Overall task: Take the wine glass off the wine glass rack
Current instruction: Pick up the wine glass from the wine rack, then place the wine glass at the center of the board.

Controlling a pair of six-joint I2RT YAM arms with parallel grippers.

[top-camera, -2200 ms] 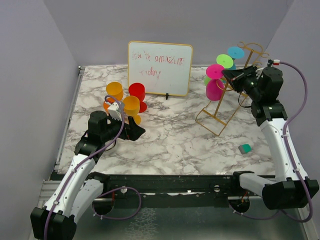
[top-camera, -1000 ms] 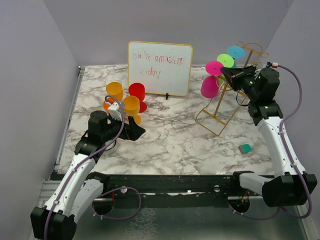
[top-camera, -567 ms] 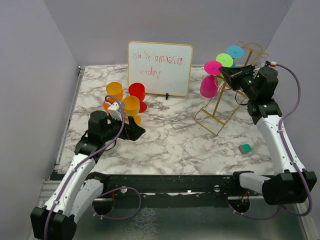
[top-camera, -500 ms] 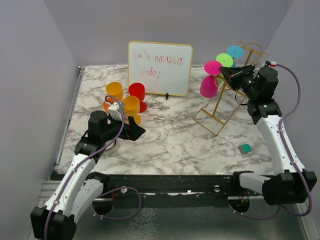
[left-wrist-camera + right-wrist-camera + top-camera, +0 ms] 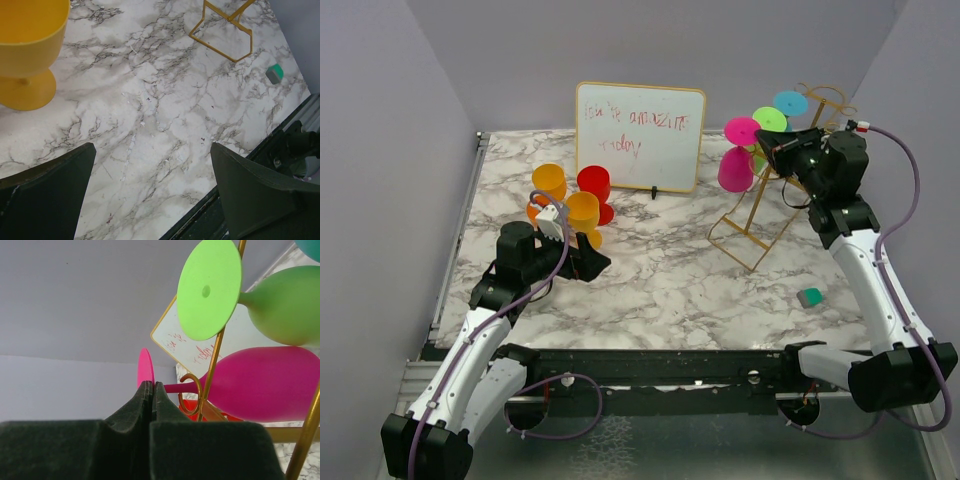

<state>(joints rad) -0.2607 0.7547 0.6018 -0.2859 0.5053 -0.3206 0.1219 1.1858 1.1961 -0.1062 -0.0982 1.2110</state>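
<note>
– Wine glass (image 5: 734, 170), the magenta one: where is it?

– Toward the far right corner of the table (image 5: 660, 285), up off the marble at the left end of the wine glass rack (image 5: 301, 440). Its foot is uppermost and its bowl hangs below, tilted.

– Is the wine glass free of the rack?

– Its stem runs right past the curled end of a gold rail. Whether the two touch cannot be told.

– What is the right gripper (image 5: 151, 386) doing?

– Its fingers are pressed almost together on the edge of the thin magenta foot, so it has the glass in a pinch.

– Anything else on the rails?

– A green glass (image 5: 280, 305) and a blue glass (image 5: 791, 104) hang further back along them.

– And the left gripper (image 5: 152, 145)?

– It hangs low over the marble on the left half of the table. Its jaws are spread wide with nothing between them. A yellow glass (image 5: 30, 50) stands just beside it, with an orange glass (image 5: 549, 180) and a red glass (image 5: 593, 183) behind that.

– What else is on the table?

– A whiteboard (image 5: 640, 135) with red writing stands at the far edge, and a small teal block (image 5: 809, 297) lies near the right edge.
</note>
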